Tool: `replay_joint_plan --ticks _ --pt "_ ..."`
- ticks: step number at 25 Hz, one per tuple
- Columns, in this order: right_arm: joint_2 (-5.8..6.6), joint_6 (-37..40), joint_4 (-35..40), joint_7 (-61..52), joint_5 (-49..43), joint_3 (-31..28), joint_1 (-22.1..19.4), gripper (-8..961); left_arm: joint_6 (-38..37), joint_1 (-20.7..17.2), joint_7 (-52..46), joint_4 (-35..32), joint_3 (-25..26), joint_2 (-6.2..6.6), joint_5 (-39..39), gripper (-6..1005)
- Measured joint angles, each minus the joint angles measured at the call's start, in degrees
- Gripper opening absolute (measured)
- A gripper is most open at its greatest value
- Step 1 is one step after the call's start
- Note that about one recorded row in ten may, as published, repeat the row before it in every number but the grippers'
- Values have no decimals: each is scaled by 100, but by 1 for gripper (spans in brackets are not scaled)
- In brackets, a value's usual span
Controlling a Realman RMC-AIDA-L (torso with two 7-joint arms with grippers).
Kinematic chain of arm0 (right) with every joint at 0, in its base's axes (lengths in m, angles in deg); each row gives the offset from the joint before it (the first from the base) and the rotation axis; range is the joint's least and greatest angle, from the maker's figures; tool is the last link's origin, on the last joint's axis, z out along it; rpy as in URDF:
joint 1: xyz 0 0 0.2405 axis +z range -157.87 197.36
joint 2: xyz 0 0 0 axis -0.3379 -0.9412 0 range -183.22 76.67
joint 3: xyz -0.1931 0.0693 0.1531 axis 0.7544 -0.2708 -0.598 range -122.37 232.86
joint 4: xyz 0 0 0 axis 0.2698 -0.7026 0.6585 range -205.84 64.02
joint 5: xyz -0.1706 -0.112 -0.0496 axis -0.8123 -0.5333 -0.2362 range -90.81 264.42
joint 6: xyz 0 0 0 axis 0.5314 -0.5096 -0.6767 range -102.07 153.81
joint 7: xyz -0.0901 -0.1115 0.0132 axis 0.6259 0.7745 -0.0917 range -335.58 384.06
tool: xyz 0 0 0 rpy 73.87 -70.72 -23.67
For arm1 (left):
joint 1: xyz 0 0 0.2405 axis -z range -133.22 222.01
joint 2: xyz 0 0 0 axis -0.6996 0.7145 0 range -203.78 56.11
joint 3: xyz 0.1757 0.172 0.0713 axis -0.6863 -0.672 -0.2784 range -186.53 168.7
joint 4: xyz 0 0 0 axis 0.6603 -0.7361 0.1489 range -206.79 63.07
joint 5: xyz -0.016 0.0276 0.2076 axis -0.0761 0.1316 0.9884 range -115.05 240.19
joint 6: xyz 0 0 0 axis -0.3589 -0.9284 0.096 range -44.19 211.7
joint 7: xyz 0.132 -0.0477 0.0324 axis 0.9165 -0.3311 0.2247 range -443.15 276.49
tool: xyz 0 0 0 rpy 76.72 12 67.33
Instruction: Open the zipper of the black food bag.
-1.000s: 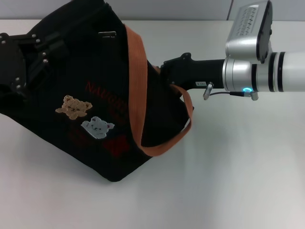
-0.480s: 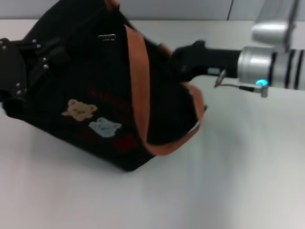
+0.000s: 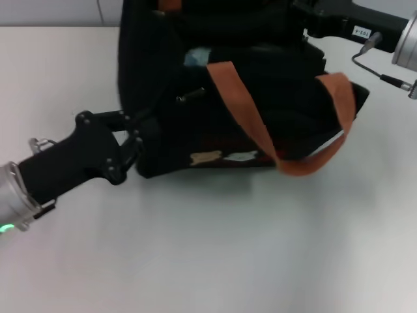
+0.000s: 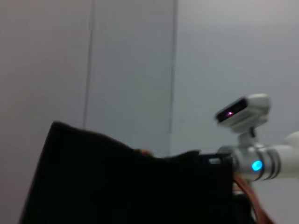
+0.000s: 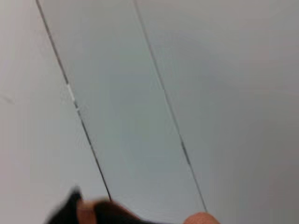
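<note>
The black food bag (image 3: 215,98) is held up between both grippers over the white table (image 3: 228,261), a soft, boxy fabric shape with its flat patched face turned low toward the table. Two pale bear patches show as thin slivers along the bag's lower edge. One orange-brown webbing strap (image 3: 244,114) runs as a flat band across the bag's upper face and loops down over its front, hanging clear of the table.

A small slim metal piece, the zipper (image 3: 191,95) pull by its look, sits on the dark fabric just left of that strap.

The left gripper (image 3: 140,140), matte black with bolt heads, presses against the bag's lower left corner; its fingers seem clamped on the fabric there. The right gripper (image 3: 306,19) reaches into the bag's upper right part, and I cannot tell whether it is wide or narrow, since black fabric hides its tips.
</note>
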Motion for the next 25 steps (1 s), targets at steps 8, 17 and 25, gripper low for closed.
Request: replay_joint_plan --ticks 8,17,25 --pt "-4 41 38 -125 11 -70 -167 190 229 -85 171 333 56 15 -373 275" --pt "20 1539 465 -160 30 -1576 -752 580 -410 -348 -167 69 67 65 -781 465" --pt "324 2216 367 -528 37 -2033 -1127 739 -1094 -554 -517 -321 146 119 -787 737"
